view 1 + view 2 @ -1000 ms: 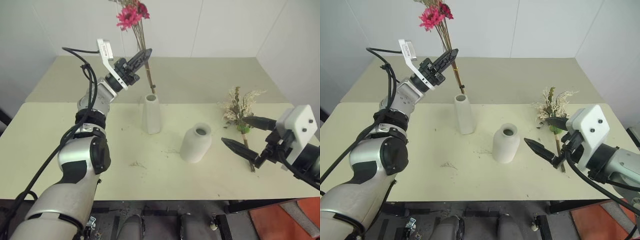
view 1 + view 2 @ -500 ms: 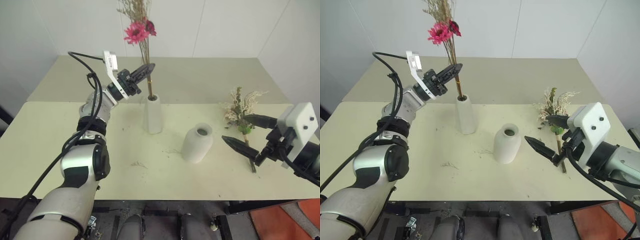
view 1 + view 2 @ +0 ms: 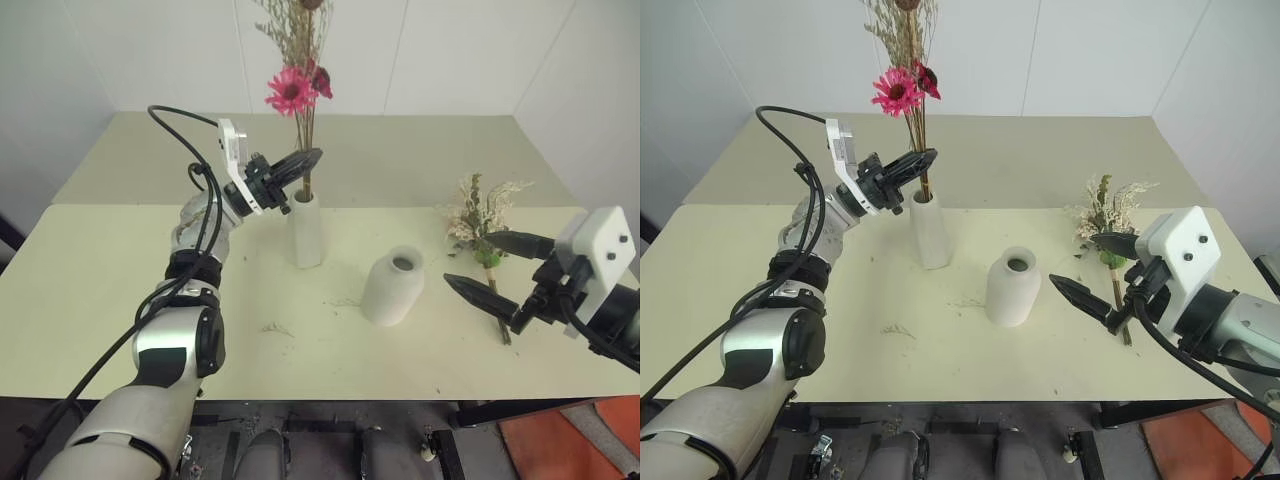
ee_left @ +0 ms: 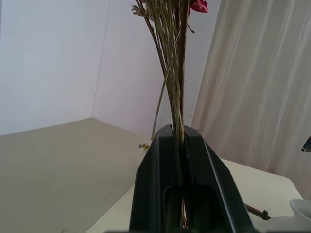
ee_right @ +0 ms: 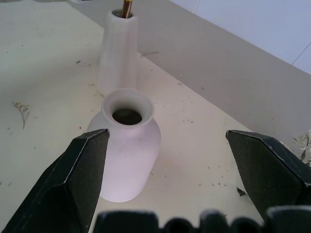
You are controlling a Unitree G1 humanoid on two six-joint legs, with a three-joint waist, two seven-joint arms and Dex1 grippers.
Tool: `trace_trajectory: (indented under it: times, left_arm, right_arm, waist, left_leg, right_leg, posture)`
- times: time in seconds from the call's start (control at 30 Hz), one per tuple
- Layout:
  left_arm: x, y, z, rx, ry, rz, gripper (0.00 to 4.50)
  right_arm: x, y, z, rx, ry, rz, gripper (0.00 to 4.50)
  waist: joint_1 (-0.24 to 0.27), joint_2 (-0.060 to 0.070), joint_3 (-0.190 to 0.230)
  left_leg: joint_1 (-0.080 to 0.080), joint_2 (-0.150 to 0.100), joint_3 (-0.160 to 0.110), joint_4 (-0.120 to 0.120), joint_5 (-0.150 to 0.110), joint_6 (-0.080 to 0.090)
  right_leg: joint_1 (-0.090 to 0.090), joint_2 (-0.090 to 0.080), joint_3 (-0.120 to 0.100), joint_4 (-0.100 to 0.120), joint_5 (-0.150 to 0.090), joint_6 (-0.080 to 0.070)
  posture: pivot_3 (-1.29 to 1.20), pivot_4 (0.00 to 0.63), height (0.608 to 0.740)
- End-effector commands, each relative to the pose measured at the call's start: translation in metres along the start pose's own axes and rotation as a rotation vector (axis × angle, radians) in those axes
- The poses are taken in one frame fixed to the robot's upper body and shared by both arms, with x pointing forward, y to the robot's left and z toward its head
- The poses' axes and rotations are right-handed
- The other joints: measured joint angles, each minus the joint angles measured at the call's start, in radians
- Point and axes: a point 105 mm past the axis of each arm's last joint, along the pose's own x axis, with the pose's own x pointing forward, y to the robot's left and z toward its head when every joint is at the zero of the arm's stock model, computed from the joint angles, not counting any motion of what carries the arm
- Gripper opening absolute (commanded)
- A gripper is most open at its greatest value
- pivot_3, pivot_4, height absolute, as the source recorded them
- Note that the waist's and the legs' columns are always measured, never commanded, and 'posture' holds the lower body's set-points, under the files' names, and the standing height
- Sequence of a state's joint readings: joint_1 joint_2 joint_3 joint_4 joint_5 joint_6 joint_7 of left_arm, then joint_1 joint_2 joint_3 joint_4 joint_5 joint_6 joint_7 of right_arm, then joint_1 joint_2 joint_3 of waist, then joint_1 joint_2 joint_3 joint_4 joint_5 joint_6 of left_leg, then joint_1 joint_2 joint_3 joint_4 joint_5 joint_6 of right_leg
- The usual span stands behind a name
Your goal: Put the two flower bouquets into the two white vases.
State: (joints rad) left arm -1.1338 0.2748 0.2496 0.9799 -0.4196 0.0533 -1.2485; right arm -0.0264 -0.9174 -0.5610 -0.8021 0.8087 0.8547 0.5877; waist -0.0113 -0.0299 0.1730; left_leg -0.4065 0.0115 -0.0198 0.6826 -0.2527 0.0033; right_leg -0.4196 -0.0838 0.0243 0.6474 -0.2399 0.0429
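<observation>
**At the tall vase: stems in, grip not yet let go**

On the tabletop (image 3: pixel 120 270), the daisy bouquet (image 3: pixel 300 95) stands in the tall vase (image 3: pixel 306 228), clenched by the left end effector (image 3: pixel 300 165). A sideways pull could tip it. The pale dried bouquet (image 3: pixel 482 222) lies beyond the short vase (image 3: pixel 391 287); the right end effector (image 3: pixel 490 270) hangs released.

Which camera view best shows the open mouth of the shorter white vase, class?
The right wrist view: the shorter white vase sits between the open right gripper's fingers, its dark mouth facing the camera. Both eye views show it smaller, from above, mid-table. The left wrist view catches just its rim.
</observation>
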Motion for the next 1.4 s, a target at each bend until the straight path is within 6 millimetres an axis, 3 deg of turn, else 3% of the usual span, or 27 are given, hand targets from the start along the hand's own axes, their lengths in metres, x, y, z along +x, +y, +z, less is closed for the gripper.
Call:
trace_trajectory:
  times: [0.03, 0.43, 0.7, 0.8, 0.97, 1.07, 1.2, 1.3, 1.4]
  left_arm:
    - [0.0, -0.003, 0.009, 0.087, 0.008, -0.031, 0.78]
    - [-0.018, 0.002, 0.009, 0.113, 0.049, -0.01, 4.47]
    - [-0.054, 0.018, 0.023, 0.173, 0.107, 0.114, 4.47]
    - [-0.067, 0.011, 0.029, 0.184, 0.15, 0.062, 4.47]
    - [-0.109, -0.005, 0.035, 0.244, 0.324, -0.01, 4.47]
    - [-0.126, -0.017, 0.054, 0.261, 0.344, -0.022, 4.47]
    - [-0.124, -0.052, 0.071, 0.334, 0.422, -0.161, 4.47]
    - [-0.111, -0.08, 0.068, 0.399, 0.509, -0.302, 4.47]
    - [-0.099, -0.093, 0.065, 0.424, 0.519, -0.355, 4.47]
  right_arm:
    - [-0.003, -0.003, 0.011, -0.048, -0.041, -0.015, 4.5]
    - [-0.003, -0.004, 0.01, -0.052, -0.031, -0.007, 4.5]
    - [-0.003, -0.005, 0.009, -0.051, -0.028, -0.008, 4.5]
    - [-0.002, -0.006, 0.008, -0.052, -0.027, -0.007, 4.5]
    - [-0.004, -0.012, 0.005, -0.037, 0.0, -0.03, 4.5]
    - [-0.008, -0.02, -0.002, -0.006, 0.052, -0.047, 4.5]
    - [-0.008, -0.037, -0.02, 0.069, 0.203, -0.069, 4.5]
    - [-0.001, -0.059, -0.047, 0.15, 0.346, -0.134, 4.5]
    - [0.007, -0.078, -0.071, 0.23, 0.462, -0.186, 4.5]
  waist:
    - [0.0, 0.0, 0.0]
    - [-0.003, 0.0, 0.0]
    - [-0.001, 0.0, 0.0]
    - [-0.001, 0.0, 0.0]
    - [-0.007, 0.001, 0.0]
    - [-0.003, 0.0, 0.0]
    - [0.002, 0.0, 0.0]
    - [0.004, 0.0, -0.001]
    - [0.001, 0.0, -0.001]
  left_leg:
    - [0.0, 0.0, 0.0, 0.0, 0.0, 0.0]
    - [0.0, 0.0, 0.0, 0.0, 0.0, 0.0]
    - [0.001, 0.001, 0.0, 0.0, 0.0, 0.0]
    - [0.001, 0.001, 0.0, 0.0, 0.0, 0.0]
    - [0.001, 0.002, 0.0, 0.0, 0.0, 0.0]
    - [0.002, 0.002, 0.001, 0.0, 0.0, 0.0]
    - [0.002, 0.003, 0.001, 0.0, 0.0, 0.0]
    - [0.002, 0.003, 0.001, 0.001, 0.0, 0.0]
    - [0.005, 0.003, 0.002, 0.001, 0.0, 0.0]
  right_leg:
    - [0.0, 0.0, 0.0, 0.0, 0.0, 0.0]
    - [0.0, 0.0, 0.0, 0.0, 0.0, 0.0]
    - [0.0, 0.001, 0.001, 0.0, 0.0, 0.0]
    - [0.0, 0.001, 0.001, 0.0, 0.0, 0.0]
    - [0.0, 0.002, 0.002, 0.001, 0.0, 0.0]
    - [0.0, 0.002, 0.002, 0.0, 0.0, 0.0]
    - [0.0, 0.002, 0.002, 0.0, 0.0, 0.0]
    - [0.001, 0.001, 0.002, 0.0, 0.0, 0.0]
    - [0.003, 0.002, 0.003, 0.0, 0.0, -0.001]
  posture:
    - [0.0, 0.15, 0.74]
    - [0.0, 0.15, 0.74]
    - [0.0, 0.15, 0.74]
    - [0.0, 0.15, 0.74]
    - [0.0, 0.15, 0.74]
    - [0.0, 0.15, 0.74]
    - [0.0, 0.15, 0.74]
    - [0.0, 0.15, 0.74]
    - [0.0, 0.15, 0.74]
